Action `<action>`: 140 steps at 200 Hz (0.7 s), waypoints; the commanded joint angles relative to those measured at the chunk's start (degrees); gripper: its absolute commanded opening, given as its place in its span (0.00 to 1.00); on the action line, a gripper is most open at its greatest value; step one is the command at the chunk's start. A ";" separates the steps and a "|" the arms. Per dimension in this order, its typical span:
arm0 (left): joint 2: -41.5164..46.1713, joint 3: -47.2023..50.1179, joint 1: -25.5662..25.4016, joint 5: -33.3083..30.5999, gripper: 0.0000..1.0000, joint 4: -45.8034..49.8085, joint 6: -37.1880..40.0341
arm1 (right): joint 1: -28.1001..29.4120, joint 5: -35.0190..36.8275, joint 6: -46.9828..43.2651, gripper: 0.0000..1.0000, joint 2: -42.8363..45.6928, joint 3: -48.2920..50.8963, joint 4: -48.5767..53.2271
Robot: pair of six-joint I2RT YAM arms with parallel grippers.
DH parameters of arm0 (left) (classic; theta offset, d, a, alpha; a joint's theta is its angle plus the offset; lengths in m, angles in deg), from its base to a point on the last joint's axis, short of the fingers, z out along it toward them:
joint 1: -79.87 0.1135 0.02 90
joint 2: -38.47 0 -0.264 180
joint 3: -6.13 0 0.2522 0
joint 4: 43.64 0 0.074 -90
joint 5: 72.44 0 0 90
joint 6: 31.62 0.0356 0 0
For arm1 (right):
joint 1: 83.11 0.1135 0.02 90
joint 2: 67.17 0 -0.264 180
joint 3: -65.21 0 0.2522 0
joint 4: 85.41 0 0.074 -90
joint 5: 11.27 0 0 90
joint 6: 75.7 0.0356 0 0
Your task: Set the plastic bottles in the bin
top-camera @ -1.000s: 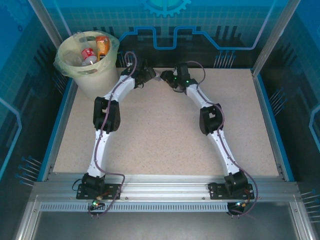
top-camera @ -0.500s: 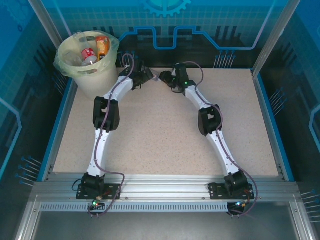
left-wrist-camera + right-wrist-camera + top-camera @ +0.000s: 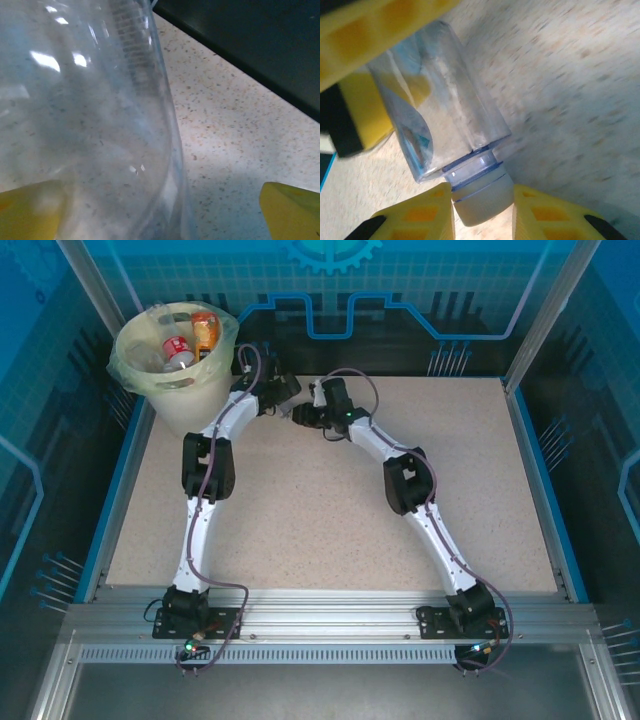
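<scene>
Right pincer (image 3: pixel 299 415), bottle (image 3: pixel 445 100) seemingly nearer bin (image 3: pixel 196 400)

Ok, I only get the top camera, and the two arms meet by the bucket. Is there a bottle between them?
Observer: Yes. The right wrist camera shows a clear bottle, its white cap pinched between the yellow fingertips of the right pincer.
Operator: Is the other one holding it too?
Observer: Not yet. In the left wrist camera the left pincer is open wide around the bottle's body, with a gap on one side.
Operator: Is there juice in it?
Observer: It looks empty. The speckled table shows right through it.
</scene>
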 commanded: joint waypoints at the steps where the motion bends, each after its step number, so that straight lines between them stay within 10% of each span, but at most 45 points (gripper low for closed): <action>1: 0.19 -0.95 -0.10 -2.68 0.99 5.61 3.02 | 2.41 -2.65 -4.57 0.27 6.75 4.73 0.94; 33: 2.91 3.97 -1.32 -10.09 0.99 15.33 3.85 | 5.05 -1.24 -0.94 0.27 14.93 18.27 -4.73; 83: 14.04 25.49 -1.33 -8.29 0.78 3.81 4.39 | 7.59 1.04 4.44 0.29 24.86 35.15 -12.94; 140: 9.21 20.05 -1.08 -7.27 0.69 7.07 7.73 | 7.69 6.05 4.67 0.45 42.72 58.33 -20.13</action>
